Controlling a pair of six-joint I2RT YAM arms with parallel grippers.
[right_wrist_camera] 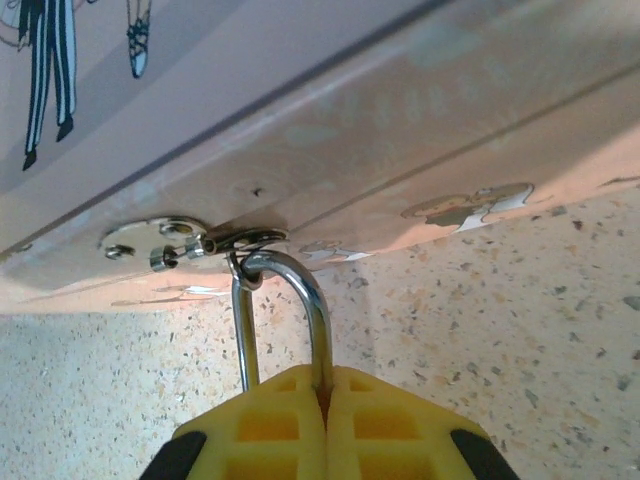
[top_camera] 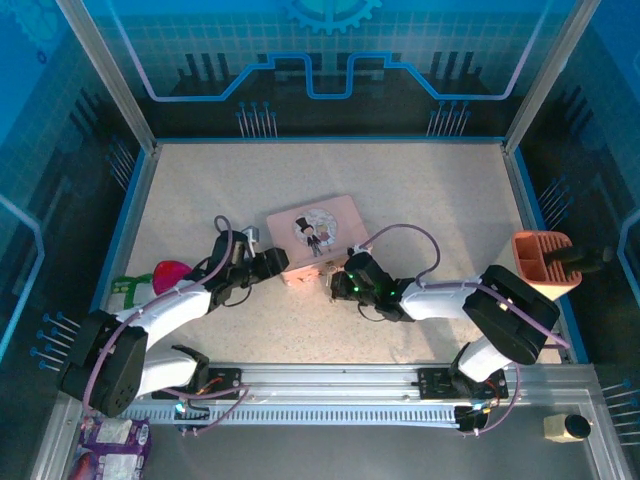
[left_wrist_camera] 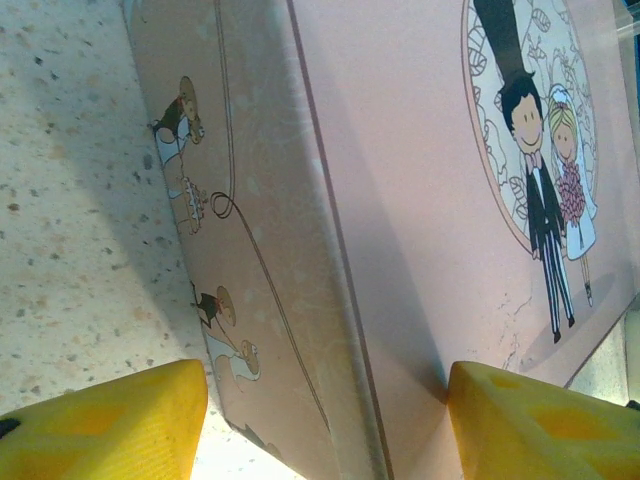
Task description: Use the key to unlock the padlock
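Pink tin, silver-shackled padlock hooked through its hasp.
My right jaws clench the padlock; my left jaws straddle the tin's corner, clamping or not I cannot tell.

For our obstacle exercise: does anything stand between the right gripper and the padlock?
Nothing visible does. The right gripper is shut on the padlock, whose shackle rises from between its fingers and hooks through the hasp of the tin.

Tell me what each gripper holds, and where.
The right gripper clamps the padlock at the base of its shackle. The left gripper straddles the pink tin at its edge; grip unclear.
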